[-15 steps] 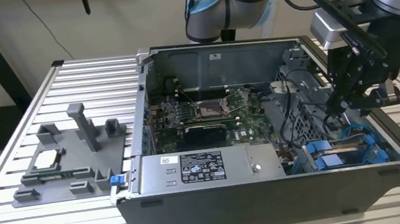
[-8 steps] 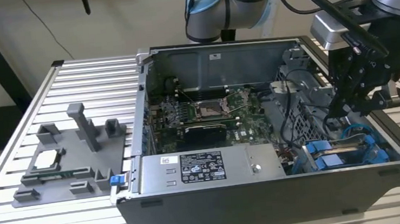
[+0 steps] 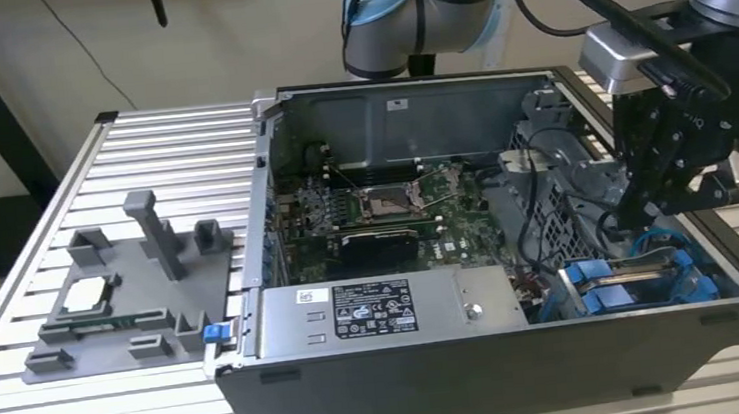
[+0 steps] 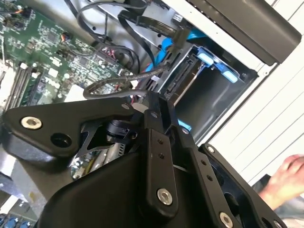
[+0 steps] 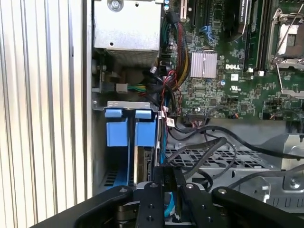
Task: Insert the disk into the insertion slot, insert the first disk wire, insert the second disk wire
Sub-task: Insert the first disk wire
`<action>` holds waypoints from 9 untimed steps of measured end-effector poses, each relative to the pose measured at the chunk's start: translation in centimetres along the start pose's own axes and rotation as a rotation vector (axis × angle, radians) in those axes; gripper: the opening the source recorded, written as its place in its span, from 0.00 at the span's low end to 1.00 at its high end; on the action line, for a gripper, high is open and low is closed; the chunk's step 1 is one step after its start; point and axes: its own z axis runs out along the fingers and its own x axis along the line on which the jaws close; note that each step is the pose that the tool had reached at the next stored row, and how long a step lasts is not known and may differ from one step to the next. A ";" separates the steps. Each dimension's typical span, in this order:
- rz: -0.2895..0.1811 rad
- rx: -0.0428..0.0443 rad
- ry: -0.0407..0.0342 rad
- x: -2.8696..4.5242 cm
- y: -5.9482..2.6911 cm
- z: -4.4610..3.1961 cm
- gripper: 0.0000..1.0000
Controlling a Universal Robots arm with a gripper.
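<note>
Exterior view: pincer (image 3: 638,216) hangs just above disk (image 3: 642,264) in insertion slot (image 3: 578,299).

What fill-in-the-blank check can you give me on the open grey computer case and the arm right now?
The black gripper hangs inside the open grey metal computer case, at the exterior view's ___. The plastic clips on the narrow grey metal insertion slot are bright ___. The rectangular grey metal box carries a ___ sticker.
Missing words: right; blue; white.

Grey insertion slot (image 5: 124,105) with blue clips (image 5: 117,132), green motherboard (image 5: 223,92)
</note>
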 end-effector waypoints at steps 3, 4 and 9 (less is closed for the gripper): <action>-0.001 -0.0040 0.0155 0.01 -0.30 0.04 0.00; -0.001 -0.0043 0.0173 0.01 -0.38 0.05 0.00; -0.001 -0.0165 0.0181 0.04 -1.41 0.24 0.00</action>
